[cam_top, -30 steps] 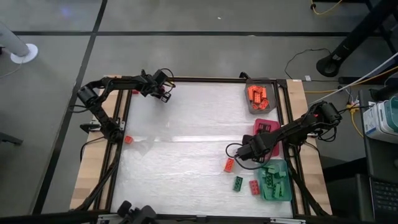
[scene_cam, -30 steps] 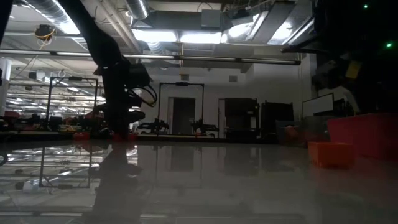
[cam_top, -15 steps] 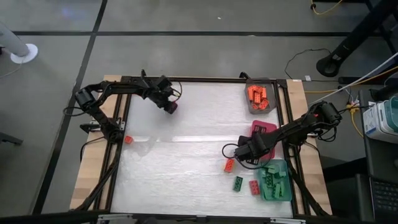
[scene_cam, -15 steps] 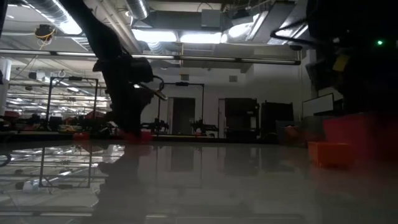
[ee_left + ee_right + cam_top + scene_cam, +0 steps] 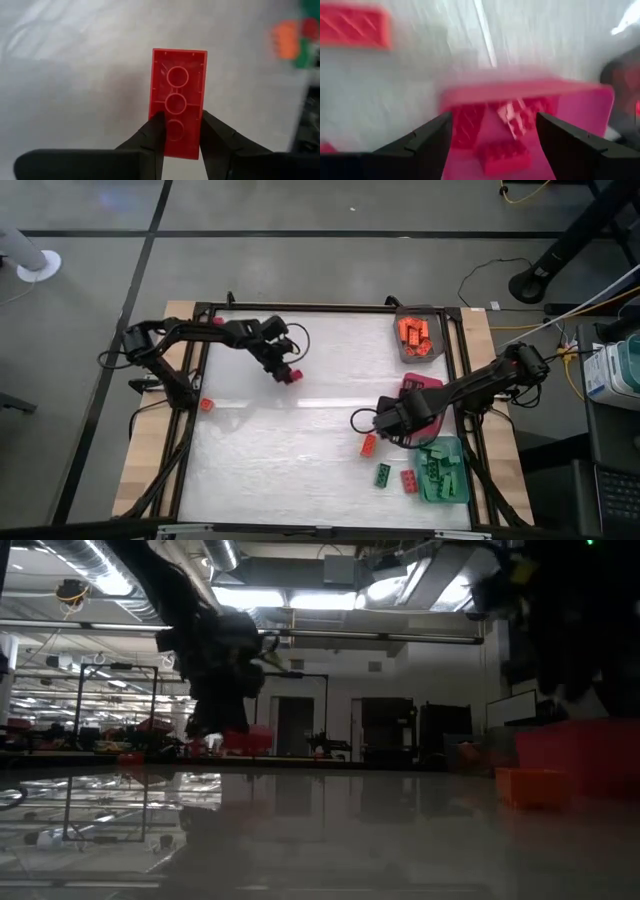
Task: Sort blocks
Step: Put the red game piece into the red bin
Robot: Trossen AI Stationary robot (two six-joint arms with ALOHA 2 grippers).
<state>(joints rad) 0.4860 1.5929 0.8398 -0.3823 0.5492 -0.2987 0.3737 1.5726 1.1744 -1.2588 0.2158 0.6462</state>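
My left gripper (image 5: 287,369) is shut on a red brick (image 5: 177,100) over the far left part of the white table; the brick also shows in the low view (image 5: 250,740). My right gripper (image 5: 385,420) is open and empty, beside the pink tray (image 5: 428,386), which holds red bricks (image 5: 502,155). An orange brick (image 5: 369,445), a green brick (image 5: 383,474) and a red brick (image 5: 409,481) lie flat on the table near the teal tray (image 5: 458,477). Another orange brick (image 5: 206,404) lies on the table just inside the left rail. My left gripper pinches the red brick's two long sides near one end (image 5: 176,142) between its two fingers (image 5: 156,134). The brick reaches out past the fingertips, lying along the fingers, its hollow underside toward the wrist camera. It is lifted clear of the table.
A grey tray (image 5: 402,348) with orange bricks stands at the far right. The teal tray holds several green bricks. A dark frame (image 5: 330,307) runs round the table. Bare white table lies between the two arms.
My left gripper has carried the red brick from the table's far left corner toward the right and near side, out over the white surface, and raised it a little. My right gripper has shifted slightly toward the table's left.
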